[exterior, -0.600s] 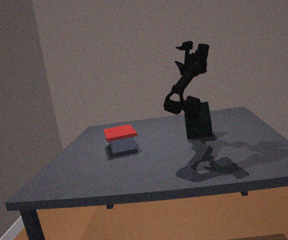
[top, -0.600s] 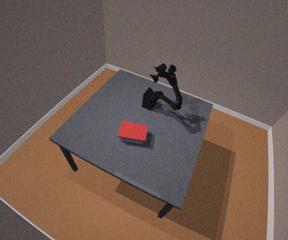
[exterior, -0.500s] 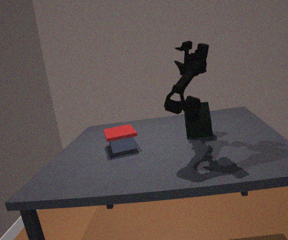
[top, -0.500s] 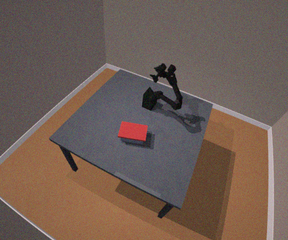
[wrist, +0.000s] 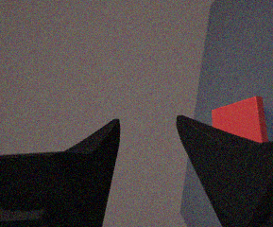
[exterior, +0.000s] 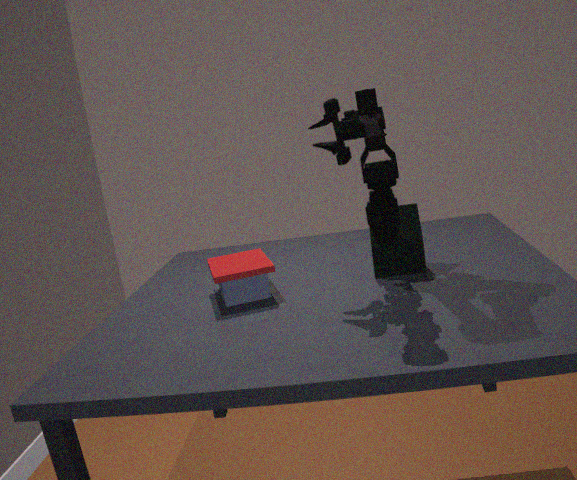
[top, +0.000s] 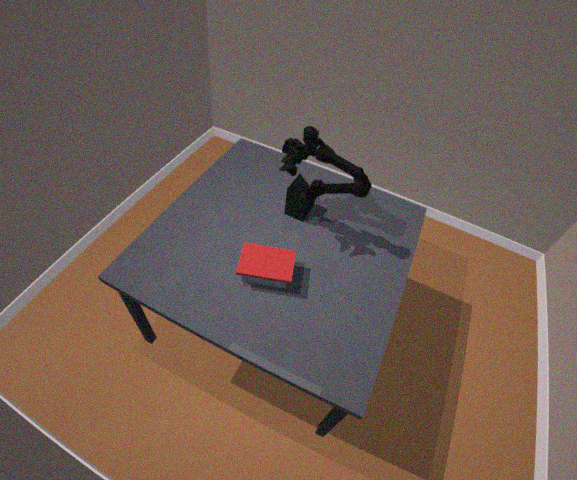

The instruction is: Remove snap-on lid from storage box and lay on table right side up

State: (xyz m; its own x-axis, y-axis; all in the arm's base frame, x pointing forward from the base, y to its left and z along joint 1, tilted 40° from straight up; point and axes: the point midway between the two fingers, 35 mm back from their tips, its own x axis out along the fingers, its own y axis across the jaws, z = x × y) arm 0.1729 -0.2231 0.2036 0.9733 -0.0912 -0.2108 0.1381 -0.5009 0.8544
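"So, where's the lid (top: 266, 261) (exterior: 240, 264) (wrist: 240, 118)?"

"Sitting on top of the storage box (top: 271, 282) (exterior: 247, 290), red and level, its edges sticking out past the blue-grey walls. The box stands on the desk (top: 200, 232) (exterior: 174, 351) (wrist: 240, 47)."

"And the end effector (top: 285, 169) (exterior: 311, 136) (wrist: 147, 122)?"

"About half open, with nothing between its fingers. It's up in the air, well apart from the lid."

"How's the arm (top: 337, 162) (exterior: 381, 175) holding itself?"

"Bent, raised above the desk, with its shadow (top: 355, 242) (exterior: 412, 320) falling across the surface."

"Can the wrist view see the lid?"

"Partly. It shows off to one side, beyond one dark finger, which hides some of it. Between the fingertips there's only plain wall (top: 381, 77) (exterior: 226, 129) (wrist: 79, 61)."
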